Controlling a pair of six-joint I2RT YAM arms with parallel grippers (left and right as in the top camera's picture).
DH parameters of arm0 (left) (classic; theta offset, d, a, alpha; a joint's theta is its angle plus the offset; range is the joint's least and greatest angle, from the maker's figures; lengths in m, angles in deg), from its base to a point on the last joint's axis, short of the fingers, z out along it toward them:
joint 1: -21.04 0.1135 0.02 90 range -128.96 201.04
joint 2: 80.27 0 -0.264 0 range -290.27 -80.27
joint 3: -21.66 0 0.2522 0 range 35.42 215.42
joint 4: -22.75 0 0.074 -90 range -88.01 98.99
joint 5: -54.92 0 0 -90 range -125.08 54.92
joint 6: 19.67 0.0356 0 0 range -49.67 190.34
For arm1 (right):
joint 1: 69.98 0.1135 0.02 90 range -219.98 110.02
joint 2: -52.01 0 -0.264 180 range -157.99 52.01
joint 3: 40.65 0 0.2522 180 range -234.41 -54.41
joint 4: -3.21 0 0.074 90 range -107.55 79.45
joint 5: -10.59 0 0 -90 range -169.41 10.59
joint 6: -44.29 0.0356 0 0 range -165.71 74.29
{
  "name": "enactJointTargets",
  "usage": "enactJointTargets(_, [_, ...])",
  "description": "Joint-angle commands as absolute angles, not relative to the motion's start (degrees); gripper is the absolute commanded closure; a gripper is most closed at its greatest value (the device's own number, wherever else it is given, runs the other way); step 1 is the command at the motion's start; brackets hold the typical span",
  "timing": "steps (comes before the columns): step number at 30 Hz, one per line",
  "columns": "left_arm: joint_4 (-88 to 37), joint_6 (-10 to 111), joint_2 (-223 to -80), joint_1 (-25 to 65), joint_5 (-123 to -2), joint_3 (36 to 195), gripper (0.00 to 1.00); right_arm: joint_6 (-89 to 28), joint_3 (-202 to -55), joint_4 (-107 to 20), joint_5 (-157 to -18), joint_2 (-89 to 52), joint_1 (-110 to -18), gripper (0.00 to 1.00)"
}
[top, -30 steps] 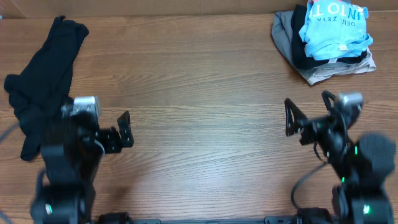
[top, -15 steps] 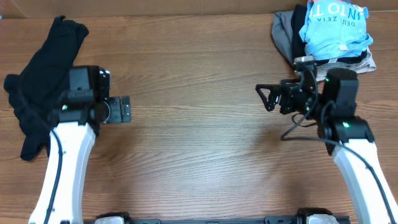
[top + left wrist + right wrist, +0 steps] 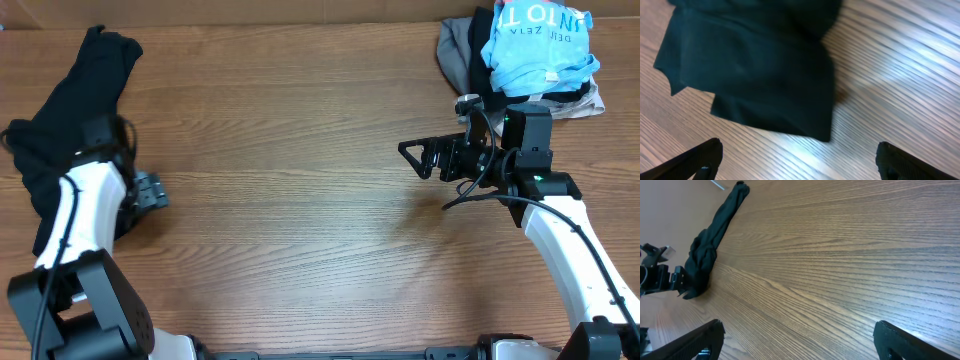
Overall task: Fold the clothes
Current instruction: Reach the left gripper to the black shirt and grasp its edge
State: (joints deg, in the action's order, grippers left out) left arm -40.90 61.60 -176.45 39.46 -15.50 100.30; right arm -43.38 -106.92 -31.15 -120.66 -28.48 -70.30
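Overhead and wrist views of a wooden table [image 3: 300, 200]. The black T-shirt [image 3: 70, 130] lies crumpled in a long heap at the far left, its near end showing as a dark flap in the left wrist view [image 3: 755, 75]. The left gripper [image 3: 150, 192] sits just right of the shirt's near end, jaws spread wide, holding nothing. The right gripper [image 3: 420, 158] hovers over bare wood right of centre, jaws wide apart and empty. A pile of folded garments [image 3: 525, 60], topped by a light blue shirt [image 3: 535, 40], rests at the far right
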Motion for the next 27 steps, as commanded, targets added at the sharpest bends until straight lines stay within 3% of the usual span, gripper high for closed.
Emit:
enactJointTargets(1, [-39.2, 59.4, -178.6, 41.8, -15.7, 101.2, 0.0, -43.6, -108.1, -31.0, -121.5, -28.7, -70.0, 0.04])
enactJointTargets(11, [-35.6, 61.8, -186.1, 42.5, -16.5, 101.2, 0.02, -43.6, -108.1, -30.8, -121.4, -28.7, -70.0, 0.07])
enactJointTargets(14, [-35.3, 61.8, -187.8, 42.4, -17.1, 101.2, 0.27, -43.6, -108.1, -30.7, -121.4, -28.7, -70.0, 0.08])
enactJointTargets(16, [-35.3, 61.8, -188.0, 42.4, -17.2, 101.2, 0.66, -43.6, -108.1, -30.6, -121.4, -28.7, -70.0, 0.1])
enactJointTargets(18, [-35.3, 61.8, -188.0, 42.3, -17.7, 101.2, 0.96, -43.6, -108.1, -30.5, -121.4, -28.7, -70.0, 0.14])
enactJointTargets(27, [-43.2, 60.0, -188.0, 39.0, -33.5, 110.9, 0.96, -43.6, -108.1, -29.6, -121.5, -28.7, -70.0, 0.23])
